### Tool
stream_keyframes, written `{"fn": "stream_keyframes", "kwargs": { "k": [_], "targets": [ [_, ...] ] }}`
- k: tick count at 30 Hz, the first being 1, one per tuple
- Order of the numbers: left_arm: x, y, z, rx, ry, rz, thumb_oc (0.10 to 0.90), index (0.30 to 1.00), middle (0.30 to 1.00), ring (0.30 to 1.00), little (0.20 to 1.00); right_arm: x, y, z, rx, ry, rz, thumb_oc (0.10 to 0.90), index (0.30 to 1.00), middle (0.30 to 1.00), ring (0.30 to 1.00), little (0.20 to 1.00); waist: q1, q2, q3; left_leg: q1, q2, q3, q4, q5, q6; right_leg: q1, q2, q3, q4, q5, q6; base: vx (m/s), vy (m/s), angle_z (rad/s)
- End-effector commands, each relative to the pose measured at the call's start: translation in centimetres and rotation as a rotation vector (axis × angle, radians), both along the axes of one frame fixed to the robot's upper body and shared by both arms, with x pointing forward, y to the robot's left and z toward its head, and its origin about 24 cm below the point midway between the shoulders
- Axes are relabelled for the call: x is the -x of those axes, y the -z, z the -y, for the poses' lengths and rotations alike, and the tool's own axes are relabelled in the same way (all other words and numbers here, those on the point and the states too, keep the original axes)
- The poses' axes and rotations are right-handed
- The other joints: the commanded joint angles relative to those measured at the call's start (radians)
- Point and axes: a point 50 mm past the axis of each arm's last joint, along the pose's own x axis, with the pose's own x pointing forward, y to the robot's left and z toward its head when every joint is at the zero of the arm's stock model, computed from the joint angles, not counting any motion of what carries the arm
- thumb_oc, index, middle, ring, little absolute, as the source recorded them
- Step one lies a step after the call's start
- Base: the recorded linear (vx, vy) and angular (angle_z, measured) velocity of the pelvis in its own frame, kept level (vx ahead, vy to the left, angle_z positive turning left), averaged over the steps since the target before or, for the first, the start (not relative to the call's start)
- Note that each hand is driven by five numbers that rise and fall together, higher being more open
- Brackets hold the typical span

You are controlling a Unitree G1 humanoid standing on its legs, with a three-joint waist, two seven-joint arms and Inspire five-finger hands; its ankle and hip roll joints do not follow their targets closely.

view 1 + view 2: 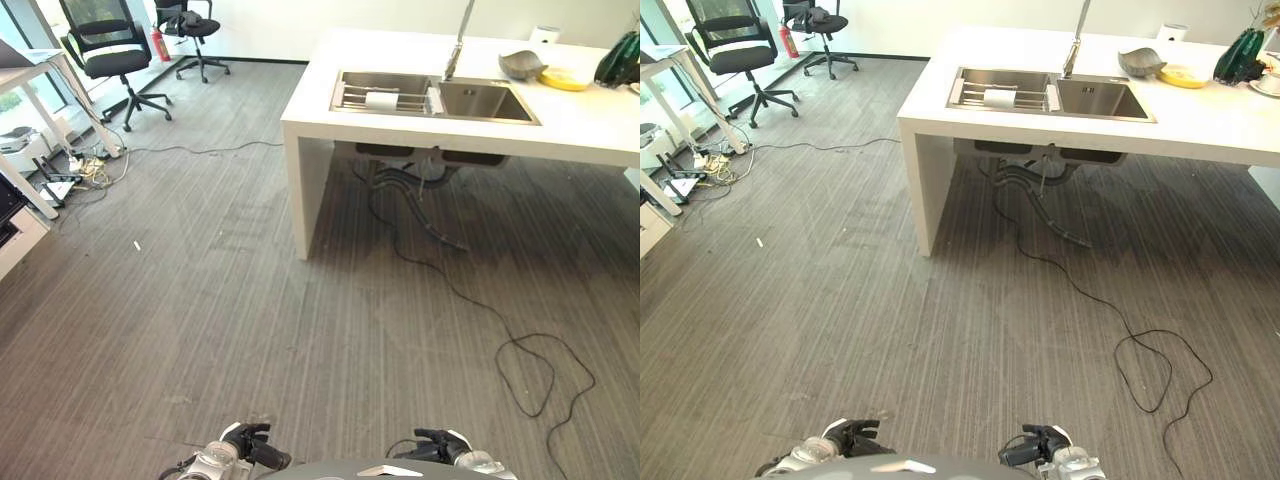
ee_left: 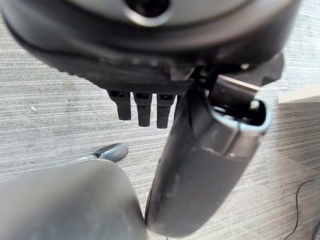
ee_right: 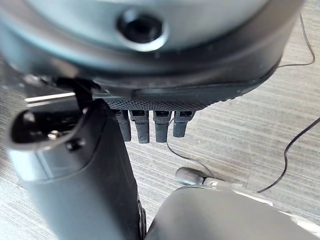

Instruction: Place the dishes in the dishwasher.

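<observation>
While the left hand (image 1: 250,443) and right hand (image 1: 437,444) hang low with fingers relaxed and empty, the dishes lie far off on the counter (image 1: 590,115). The grey bowl (image 1: 522,64) and yellow plate (image 1: 565,78) beside the sink (image 1: 484,100) look rigid, smooth and breakable, so I'd grip their rims.

You've got a brushed-metal sink (image 1: 487,101) in a smooth matt white counter (image 1: 590,125); the floor (image 1: 250,320) is ribbed grey carpet.

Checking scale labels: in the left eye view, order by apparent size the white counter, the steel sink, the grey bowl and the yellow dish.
1. White counter
2. Stainless steel sink
3. Grey bowl and flat yellow dish: they look alike, so unranked.
</observation>
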Motion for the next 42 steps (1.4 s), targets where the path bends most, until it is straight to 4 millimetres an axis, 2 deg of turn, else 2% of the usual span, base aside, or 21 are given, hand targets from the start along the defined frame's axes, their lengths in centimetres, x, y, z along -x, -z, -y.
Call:
{"fn": "stream_keyframes", "kwargs": {
  "k": [1, 14, 16, 17, 18, 19, 20, 22, 24, 27, 29, 30, 32, 33, 35, 36, 37, 39, 40, 41, 42],
  "targets": [
    [0.1, 0.3, 1.1, -0.004, 0.04, -0.032, 0.8, 0.9, 0.9, 0.9, 0.9, -0.2, -0.4, 2.1, 0.076, -0.009, -0.008, 0.8, 0.9, 0.9, 0.9, 0.9, 0.0, -0.003, -0.016, 0.031, 0.015, 0.029, 0.003, -0.056, -0.056, 0.011, -0.039, 0.004, 0.012, -0.043, 0.116, 0.02, -0.048, -0.07],
    [-1.5, -0.2, 0.3, -0.024, -0.086, 0.021, 0.8, 0.9, 0.9, 0.9, 0.9, -1.9, -1.1, 3.3, 0.116, 0.037, 0.061, 0.8, 0.9, 0.9, 0.9, 0.9, -0.009, -0.014, -0.005, 0.025, 0.034, 0.018, 0.02, -0.038, -0.074, 0.003, -0.019, 0.005, 0.027, -0.058, 0.092, 0.01, -0.073, 0.02],
    [-1.6, -0.4, -0.9, -0.031, -0.196, 0.038, 0.8, 0.9, 0.9, 0.9, 0.9, -2.9, -1.6, 4.1, 0.125, 0.069, 0.09, 0.8, 0.9, 0.9, 0.9, 0.9, -0.006, -0.033, 0.021, -0.045, 0.049, 0.029, 0.215, -0.071, -0.096, -0.009, -0.019, 0.02, 0.059, -0.068, 0.073, -0.01, -0.194, 0.0],
    [-1.8, -0.5, -1.1, -0.031, -0.197, 0.047, 0.8, 0.9, 0.9, 0.9, 0.9, -2.9, -1.7, 4.3, 0.124, 0.083, 0.093, 0.8, 0.9, 0.9, 0.9, 0.9, -0.004, -0.039, 0.035, -0.099, 0.061, 0.034, 0.352, -0.061, -0.111, -0.01, -0.017, 0.023, 0.068, -0.07, 0.062, 0.02, -0.223, -0.04],
    [-2.1, -0.6, -1.2, -0.028, -0.197, 0.057, 0.8, 0.9, 0.9, 0.9, 0.9, -2.6, -1.7, 4.5, 0.12, 0.106, 0.087, 0.8, 0.9, 0.9, 0.9, 0.9, 0.005, -0.05, 0.054, -0.146, 0.071, 0.037, 0.474, -0.015, -0.128, 0.009, -0.017, 0.032, 0.063, -0.072, 0.051, 0.08, -0.242, -0.03],
    [-2.2, -0.7, -1.2, -0.017, -0.226, 0.066, 0.8, 0.9, 0.9, 0.9, 0.9, -2.2, -1.6, 4.9, 0.119, 0.124, 0.074, 0.8, 0.9, 0.9, 0.9, 0.9, 0.023, -0.055, 0.069, -0.191, 0.059, 0.012, 0.578, 0.003, -0.135, 0.036, -0.019, 0.037, 0.047, -0.072, 0.048, 0.16, -0.19, 0.08],
    [-2.4, -0.7, -1.3, -0.015, -0.247, 0.074, 0.8, 0.9, 0.9, 0.9, 0.9, -1.9, -1.7, 5.4, 0.133, 0.136, 0.063, 0.8, 0.9, 0.9, 0.9, 0.9, 0.032, -0.051, 0.082, -0.221, 0.062, 0.031, 0.574, 0.034, -0.136, 0.056, -0.023, 0.027, 0.029, -0.075, 0.05, 0.17, -0.111, 0.09],
    [-2.1, -0.7, -1.5, -0.024, -0.266, 0.069, 0.8, 0.9, 0.9, 0.9, 0.9, -1.7, -1.6, 5.4, 0.149, 0.1, 0.041, 0.8, 0.9, 0.9, 0.9, 0.9, 0.051, -0.047, 0.094, -0.291, 0.063, 0.07, 0.531, 0.045, -0.13, 0.086, -0.029, 0.016, 0.018, -0.09, 0.053, 0.21, -0.032, -0.05],
    [-1.2, -0.5, -2.0, -0.035, -0.314, 0.049, 0.8, 0.9, 0.9, 0.9, 0.9, -1.4, -1.4, 5.0, 0.165, 0.011, 0.0, 0.8, 0.9, 0.9, 0.9, 0.9, 0.082, -0.034, 0.088, -0.324, 0.058, 0.122, 0.365, 0.044, -0.1, 0.124, -0.013, 0.03, 0.012, -0.124, 0.062, 0.35, 0.036, 0.01],
    [-0.1, -0.3, -2.4, -0.059, -0.343, 0.023, 0.8, 0.9, 0.9, 0.9, 0.9, -1.5, -1.3, 4.7, 0.168, -0.027, -0.006, 0.8, 0.9, 0.9, 0.9, 0.9, 0.125, -0.005, 0.073, -0.369, 0.072, 0.162, 0.067, 0.138, -0.109, 0.188, 0.011, 0.066, 0.012, -0.19, 0.071, 0.37, 0.074, -0.2],
    [-0.1, -0.4, -2.6, -0.064, -0.365, 0.026, 0.8, 0.9, 0.9, 0.9, 0.9, -1.6, -1.4, 4.7, 0.171, -0.027, -0.003, 0.8, 0.9, 0.9, 0.9, 0.9, 0.133, -0.003, 0.071, -0.366, 0.078, 0.153, 0.036, 0.149, -0.109, 0.203, 0.011, 0.075, 0.012, -0.194, 0.071, 0.32, 0.045, -0.2],
    [0.1, -0.7, -3.9, -0.113, -0.456, 0.043, 0.8, 0.9, 0.9, 0.9, 0.9, -1.9, -1.3, 4.4, 0.178, -0.045, -0.008, 0.8, 0.9, 0.9, 0.9, 0.9, 0.157, -0.001, 0.051, -0.388, 0.092, 0.141, 0.02, 0.176, -0.115, 0.25, 0.011, 0.1, 0.012, -0.219, 0.073, 0.51, 0.076, -0.55],
    [0.6, -0.7, -4.6, -0.12, -0.513, 0.042, 0.8, 0.9, 0.9, 0.9, 0.9, -1.8, -1.2, 4.3, 0.178, -0.058, -0.018, 0.8, 0.9, 0.9, 0.9, 0.9, 0.158, -0.004, 0.033, -0.365, 0.089, 0.154, 0.012, 0.169, -0.104, 0.265, 0.005, 0.105, 0.012, -0.225, 0.074, 0.44, 0.077, -0.74],
    [-2.4, -2.4, -6.8, -0.148, -0.701, 0.202, 0.8, 0.9, 0.9, 0.9, 0.9, -2.2, -1.4, 4.4, 0.194, -0.063, -0.009, 0.8, 0.9, 0.9, 0.9, 0.9, 0.157, -0.012, 0.01, -0.333, 0.071, 0.161, 0.004, 0.219, -0.096, 0.269, -0.007, 0.092, 0.063, -0.229, 0.08, 0.46, 0.087, -0.69],
    [-7.3, -4.8, -7.2, -0.133, -0.754, 0.426, 0.8, 0.9, 0.9, 0.9, 0.9, -3.2, -1.6, 4.1, 0.196, -0.062, 0.022, 0.8, 0.9, 0.9, 0.9, 0.9, 0.154, -0.032, -0.006, -0.312, 0.039, 0.162, 0.003, 0.207, -0.08, 0.237, -0.025, 0.078, 0.158, -0.224, 0.103, 0.46, 0.11, -0.3],
    [-11.7, -8.3, -7.6, -0.135, -0.77, 0.673, 0.8, 0.9, 0.9, 0.9, 0.9, -3.8, -1.7, 3.6, 0.188, -0.061, 0.054, 0.8, 0.9, 0.9, 0.9, 0.9, 0.155, -0.048, -0.014, -0.299, 0.014, 0.164, 0.004, 0.188, -0.066, 0.215, -0.035, 0.08, 0.224, -0.156, 0.132, 0.3, 0.093, 0.18],
    [-12.5, -8.7, -7.0, -0.114, -0.753, 0.702, 0.8, 0.9, 0.9, 0.9, 0.9, -4.1, -1.8, 3.6, 0.185, -0.056, 0.071, 0.8, 0.9, 0.9, 0.9, 0.9, 0.156, -0.049, -0.019, -0.289, 0.009, 0.162, 0.003, 0.179, -0.059, 0.193, -0.035, 0.077, 0.253, -0.12, 0.147, 0.31, 0.096, 0.17],
    [-17.9, -16.3, -6.2, -0.149, -0.619, 1.096, 0.8, 0.9, 0.9, 0.9, 0.9, -4.9, -2.1, 3.4, 0.171, -0.033, 0.132, 0.8, 0.9, 0.9, 0.9, 0.9, 0.149, -0.066, -0.023, -0.256, -0.019, 0.162, 0.003, 0.139, -0.039, 0.128, -0.044, 0.07, 0.409, 0.026, 0.214, 0.28, 0.079, 0.21],
    [-19.4, -20.0, -5.2, -0.149, -0.53, 1.26, 0.8, 0.9, 0.9, 0.9, 0.9, -5.4, -2.2, 2.9, 0.153, -0.012, 0.171, 0.8, 0.9, 0.9, 0.9, 0.9, 0.143, -0.063, -0.021, -0.233, -0.021, 0.162, 0.003, 0.115, -0.029, 0.092, -0.04, 0.058, 0.508, 0.109, 0.246, 0.29, 0.086, 0.27],
    [-19.7, -21.0, -5.2, -0.19, -0.484, 1.297, 0.8, 0.9, 0.9, 0.9, 0.9, -5.7, -2.4, 2.9, 0.148, 0.0, 0.19, 0.8, 0.9, 0.9, 0.9, 0.9, 0.128, -0.054, -0.014, -0.203, -0.017, 0.157, 0.003, 0.096, -0.024, 0.046, -0.037, 0.041, 0.599, 0.145, 0.267, 0.35, 0.127, 0.27],
    [-20.8, -23.6, -4.8, -0.197, -0.44, 1.391, 0.8, 0.9, 0.9, 0.9, 0.9, -6.6, -2.8, 3.2, 0.144, 0.036, 0.229, 0.8, 0.9, 0.9, 0.9, 0.9, 0.1, -0.04, -0.001, -0.164, -0.011, 0.154, 0.003, 0.072, -0.016, 0.002, -0.033, 0.029, 0.711, 0.186, 0.277, 0.33, 0.151, 0.3]
  ]
}}
